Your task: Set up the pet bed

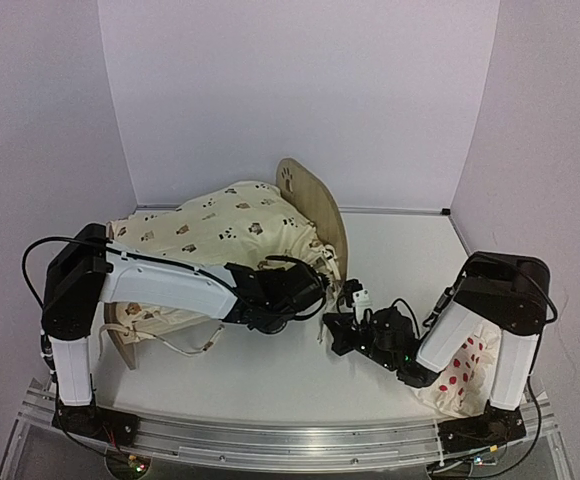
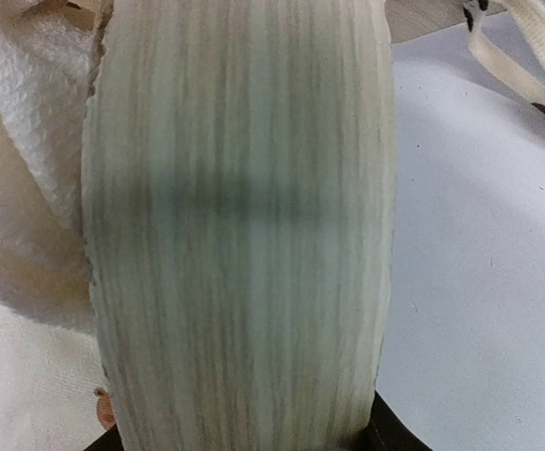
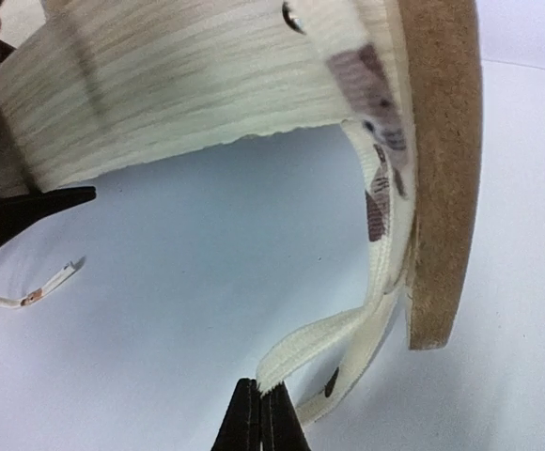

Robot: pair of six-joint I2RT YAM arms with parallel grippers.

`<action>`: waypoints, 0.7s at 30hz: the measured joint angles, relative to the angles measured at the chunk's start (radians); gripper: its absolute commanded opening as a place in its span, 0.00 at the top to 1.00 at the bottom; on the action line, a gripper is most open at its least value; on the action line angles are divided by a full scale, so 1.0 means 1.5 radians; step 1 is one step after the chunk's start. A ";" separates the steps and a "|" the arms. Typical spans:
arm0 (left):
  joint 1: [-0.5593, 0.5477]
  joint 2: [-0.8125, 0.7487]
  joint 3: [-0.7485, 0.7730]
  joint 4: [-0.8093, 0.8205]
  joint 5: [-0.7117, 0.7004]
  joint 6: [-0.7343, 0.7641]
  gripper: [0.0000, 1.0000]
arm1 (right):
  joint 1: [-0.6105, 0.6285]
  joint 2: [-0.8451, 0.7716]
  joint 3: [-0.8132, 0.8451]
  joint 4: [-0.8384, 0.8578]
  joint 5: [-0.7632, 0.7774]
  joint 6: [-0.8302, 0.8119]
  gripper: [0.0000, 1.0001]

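The pet bed (image 1: pixel 315 205) stands at the table's middle left, its rounded plywood end board with a paw-print cutout upright. A cream animal-print cushion (image 1: pixel 225 235) lies over the frame. My left gripper (image 1: pixel 305 290) is shut on the bed's plywood side rail (image 2: pixel 240 225), which fills the left wrist view; one black finger (image 2: pixel 399 437) shows at the rail's lower right edge. My right gripper (image 3: pixel 259 418) is shut on a cream tie strap (image 3: pixel 334 338) that hangs beside the end board's brown edge (image 3: pixel 442 169). In the top view the right gripper (image 1: pixel 338 330) sits just right of the left one.
A white pillow with red dots (image 1: pixel 465 370) lies at the near right, partly under the right arm. Another cushion strap (image 1: pixel 185 345) trails on the table near the bed's left end board (image 1: pixel 120 345). White walls enclose the table.
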 measured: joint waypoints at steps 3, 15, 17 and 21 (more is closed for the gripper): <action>-0.002 0.000 -0.007 0.001 0.002 -0.006 0.63 | 0.000 -0.025 -0.025 -0.011 -0.021 0.018 1.00; -0.006 0.009 -0.052 0.040 -0.012 -0.018 0.62 | 0.000 -0.226 -0.053 -0.282 -0.097 0.101 1.00; -0.006 0.016 -0.062 0.054 -0.019 -0.020 0.62 | 0.000 -0.261 -0.040 -0.356 -0.111 0.109 1.00; -0.005 0.022 -0.087 0.085 -0.031 -0.012 0.61 | -0.001 -0.293 -0.005 -0.471 -0.151 0.121 1.00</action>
